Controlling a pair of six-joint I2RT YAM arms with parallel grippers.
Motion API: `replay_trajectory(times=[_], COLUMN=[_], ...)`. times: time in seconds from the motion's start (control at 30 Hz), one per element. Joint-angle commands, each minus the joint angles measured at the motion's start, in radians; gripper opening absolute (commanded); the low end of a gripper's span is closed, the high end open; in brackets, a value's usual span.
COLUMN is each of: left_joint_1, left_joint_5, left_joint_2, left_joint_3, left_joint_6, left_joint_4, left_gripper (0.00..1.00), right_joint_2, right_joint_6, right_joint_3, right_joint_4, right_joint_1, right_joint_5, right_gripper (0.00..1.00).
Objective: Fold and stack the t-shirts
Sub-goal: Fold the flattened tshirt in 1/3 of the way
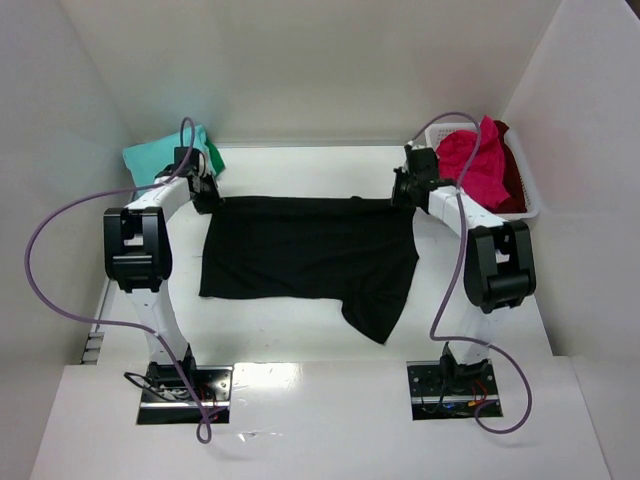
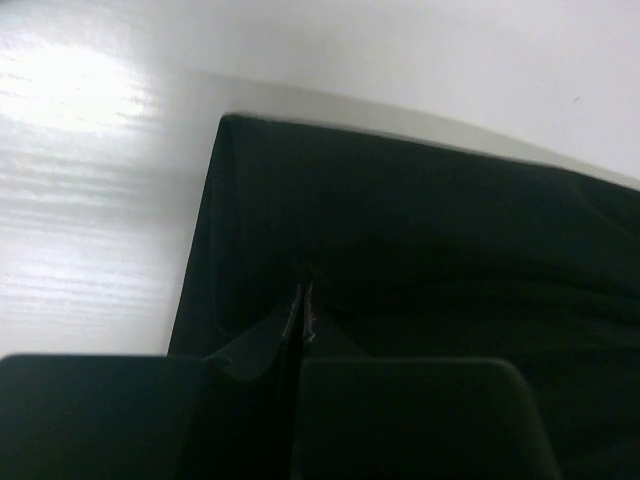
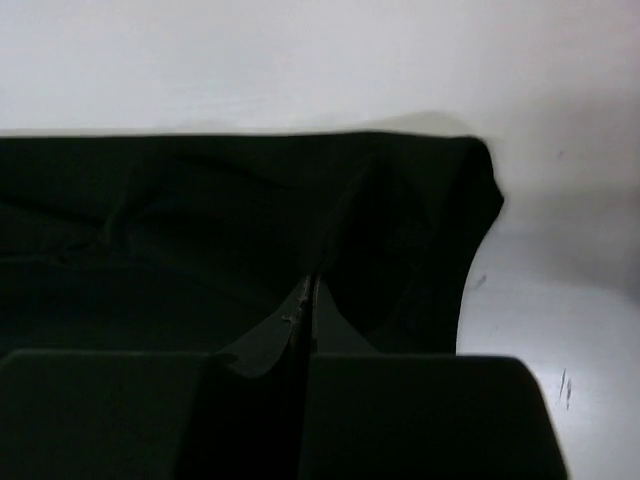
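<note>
A black t-shirt (image 1: 305, 255) lies spread across the middle of the table. My left gripper (image 1: 207, 192) is shut on its far left corner (image 2: 240, 200). My right gripper (image 1: 406, 190) is shut on its far right corner (image 3: 440, 200). The shirt's far edge runs straight between the two grippers. One part hangs down toward the near right. In both wrist views the jaws are pressed together with black cloth around the tips. A teal t-shirt (image 1: 160, 155) with a green one (image 1: 214, 158) beside it lies at the far left. A pink-red t-shirt (image 1: 475, 165) and a dark red one (image 1: 510, 180) lie in the basket.
A white lattice basket (image 1: 525, 190) stands at the far right against the wall. White walls close in the table on the left, back and right. Purple cables loop out from both arms.
</note>
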Motion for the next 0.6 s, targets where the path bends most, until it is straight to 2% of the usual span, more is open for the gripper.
replay_trajectory(times=[0.0,0.3,0.57], left_joint_1=[0.006,0.006,0.006], left_joint_5=[0.009,-0.002,-0.002], left_joint_2=[-0.062,-0.064,-0.082], left_joint_3=[-0.030,-0.091,-0.110], left_joint_6=[0.019,0.019,0.019], left_joint_4=[0.024,0.015,0.004], left_gripper=[0.00,0.00,0.00], right_joint_2=[-0.139,-0.250,-0.252], right_joint_6=[0.044,0.125,0.148], right_joint_3=[-0.083,-0.235,-0.290], right_joint_4=[0.090,0.079,0.050], right_joint_1=[0.007,0.007,0.007], right_joint_5=[-0.006,0.035,0.003], right_gripper=[0.00,0.00,0.00])
